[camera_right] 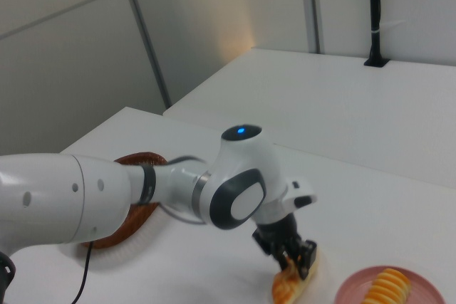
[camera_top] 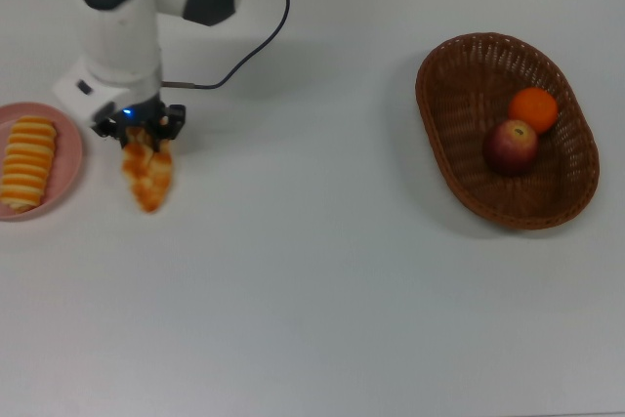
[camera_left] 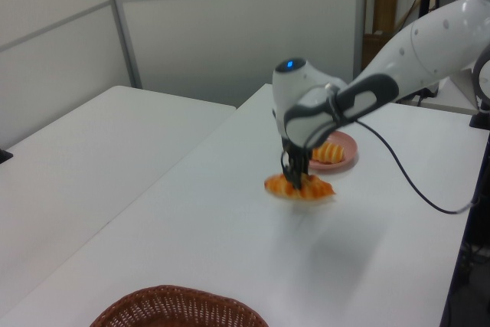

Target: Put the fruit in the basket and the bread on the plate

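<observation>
My gripper (camera_top: 143,134) is shut on the middle of the braided bread (camera_top: 148,179), which hangs just right of the pink plate (camera_top: 71,158) in the top view. The ridged striped roll (camera_top: 27,163) lies on that plate. In the left view the gripper (camera_left: 294,181) holds the braided bread (camera_left: 301,188) slightly off the table, in front of the plate (camera_left: 349,148). The right view shows gripper (camera_right: 291,260), bread (camera_right: 291,284) and plate (camera_right: 353,290). The apple (camera_top: 512,145) and tangerine (camera_top: 533,108) lie in the wicker basket (camera_top: 467,104).
A black cable (camera_top: 256,44) runs from the arm across the table's far side in the top view. The basket (camera_left: 176,308) sits at the near edge of the left view. White table surface stretches between the plate and the basket.
</observation>
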### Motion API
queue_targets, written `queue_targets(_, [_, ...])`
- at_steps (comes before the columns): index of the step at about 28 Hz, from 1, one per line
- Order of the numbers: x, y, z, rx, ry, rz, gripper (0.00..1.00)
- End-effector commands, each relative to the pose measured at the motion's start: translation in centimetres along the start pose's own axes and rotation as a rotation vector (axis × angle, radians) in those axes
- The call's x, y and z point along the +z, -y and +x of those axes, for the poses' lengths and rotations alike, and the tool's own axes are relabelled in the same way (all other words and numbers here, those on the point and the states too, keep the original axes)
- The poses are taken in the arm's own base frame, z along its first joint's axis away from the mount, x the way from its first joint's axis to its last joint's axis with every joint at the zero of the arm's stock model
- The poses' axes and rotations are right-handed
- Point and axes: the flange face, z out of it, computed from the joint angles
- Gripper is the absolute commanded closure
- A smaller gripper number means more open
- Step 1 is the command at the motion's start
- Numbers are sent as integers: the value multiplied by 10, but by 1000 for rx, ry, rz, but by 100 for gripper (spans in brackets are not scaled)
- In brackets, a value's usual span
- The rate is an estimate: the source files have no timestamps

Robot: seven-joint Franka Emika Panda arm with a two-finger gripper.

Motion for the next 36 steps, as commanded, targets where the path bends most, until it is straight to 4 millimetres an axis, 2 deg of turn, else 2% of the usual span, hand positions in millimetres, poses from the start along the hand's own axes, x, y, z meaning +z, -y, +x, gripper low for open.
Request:
queue_targets(1, [-36, -39, 10, 111, -73, 30, 100])
queue_targets(2, [-43, -51, 11, 131, -79, 31, 100])
queue_targets(6, [-46, -82, 3, 185, -87, 31, 100])
queue_targets(7, [-46, -99, -3, 217, -91, 36, 100])
queue_targets(11, [-44, -142, -9, 255, -110, 32, 100])
queue_targets(12, [-43, -162, -10, 272, -121, 27, 100])
queue_targets(15, [-39, -180, -11, 280, -126, 21, 100])
queue_targets(16, [-35, -180, -11, 270, -122, 21, 100])
queue_targets(17, [-31, -179, -10, 250, -116, 17, 41])
queue_targets(18, [-32, -175, -8, 240, -118, 14, 0])
queue_targets(22, [-39, -149, 3, 215, -114, 18, 0])
queue_targets(23, [-38, -126, 9, 225, -106, 26, 0])
queue_targets(25, [-39, -107, 12, 264, -98, 32, 0])
queue_targets(28, [-39, -90, 16, 307, -94, 39, 0])
queue_targets(29, [-41, -78, 21, 313, -96, 43, 0])
queue_targets(32, [-41, -64, 25, 320, -94, 47, 0])
queue_targets(36, [-27, -42, 24, 286, -61, 43, 0])
